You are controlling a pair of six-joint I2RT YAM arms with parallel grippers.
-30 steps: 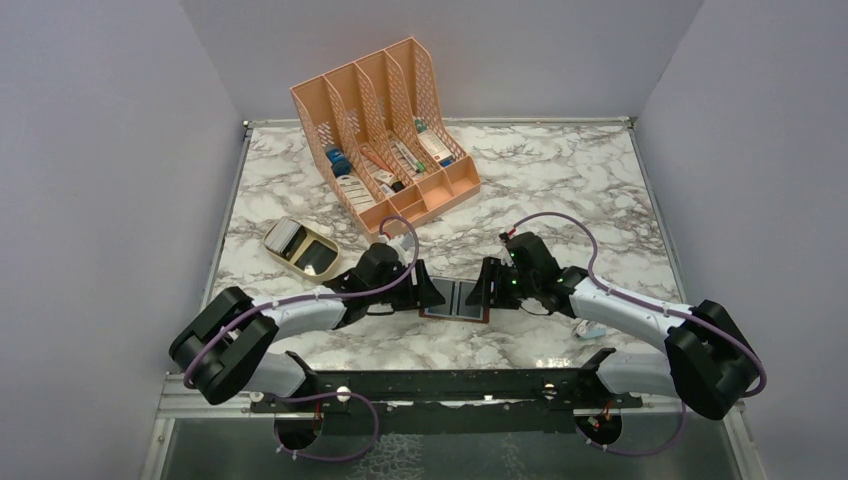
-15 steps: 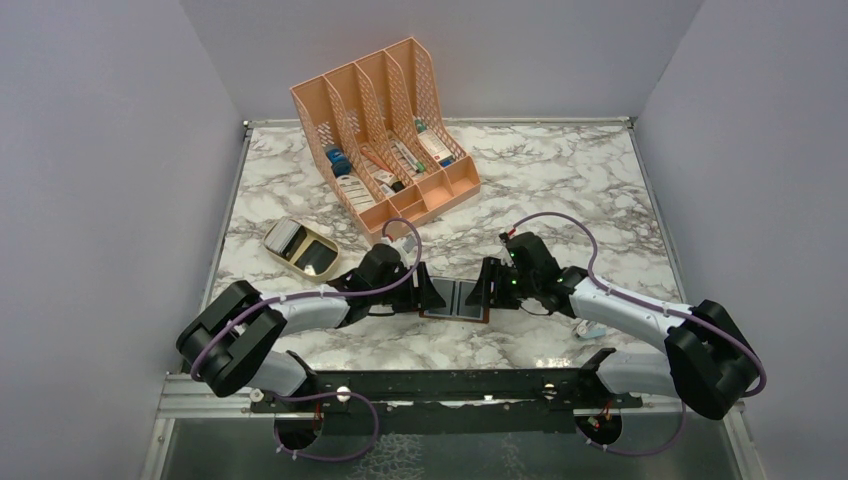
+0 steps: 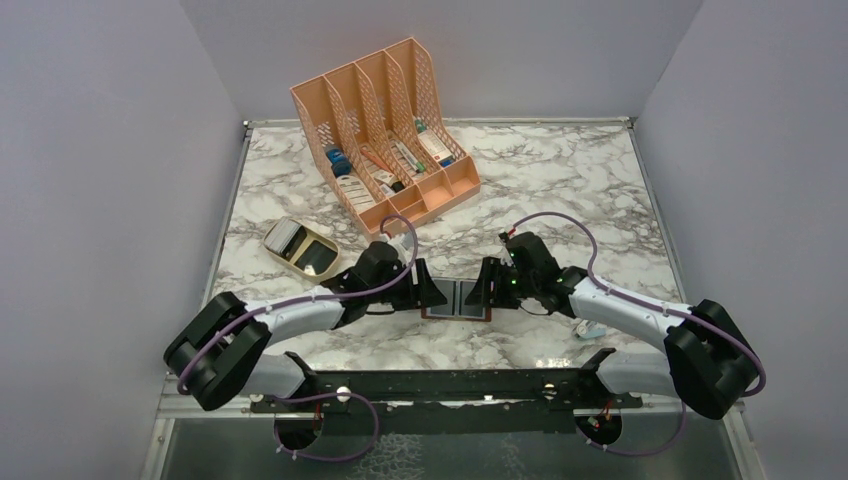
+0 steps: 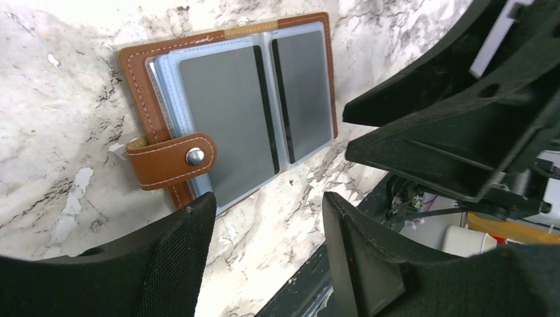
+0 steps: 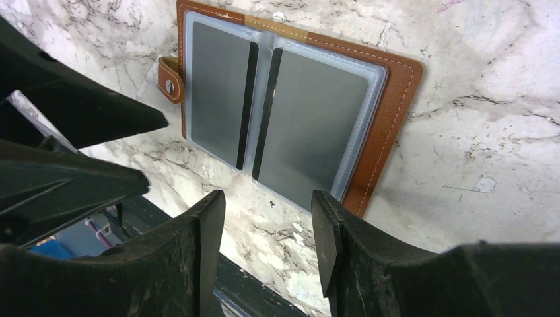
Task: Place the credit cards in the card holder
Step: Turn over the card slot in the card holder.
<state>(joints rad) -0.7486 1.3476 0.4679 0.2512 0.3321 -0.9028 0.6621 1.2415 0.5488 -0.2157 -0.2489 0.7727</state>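
Brown stitched-leather bifold card holder (image 3: 457, 300) lies open flat, long axis spanning my left claw (image 4: 264, 211) to right claw (image 5: 267, 198) (snap tab (image 4: 173, 160) at the left end); both claws part-open, empty.

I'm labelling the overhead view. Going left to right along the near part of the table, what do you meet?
tan case → left gripper → card holder → right gripper → small pale item beside the right arm
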